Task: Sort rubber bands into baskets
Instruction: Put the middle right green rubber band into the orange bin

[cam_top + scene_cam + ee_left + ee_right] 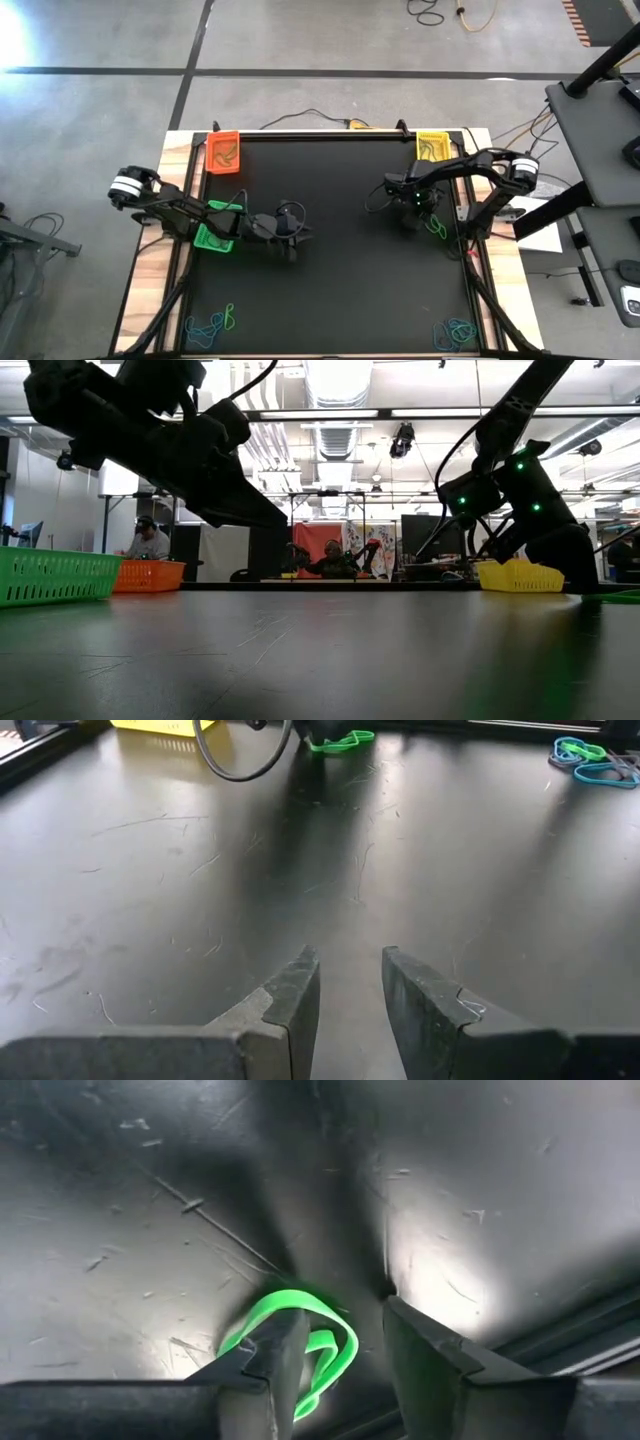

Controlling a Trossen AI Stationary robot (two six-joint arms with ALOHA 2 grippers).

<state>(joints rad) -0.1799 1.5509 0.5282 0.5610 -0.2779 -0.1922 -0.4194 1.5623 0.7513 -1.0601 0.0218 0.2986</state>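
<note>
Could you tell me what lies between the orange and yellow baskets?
Only bare black mat between the orange basket and yellow basket, per the high view.

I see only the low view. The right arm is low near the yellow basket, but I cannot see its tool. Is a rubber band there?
Observer: Yes. In the right wrist view, the right tool is at the mat with its jaws apart. A green rubber band lies against one finger, and I cannot tell whether it is gripped.
Operator: And the left tool? I see only a dark arm.
Observer: The left tool is over the bare mat. Its jaws are apart, with nothing between them.
Operator: Where are the unsorted bands?
Observer: The high view shows two heaps of bands at the mat's near corners, a left heap and a right heap.
</note>
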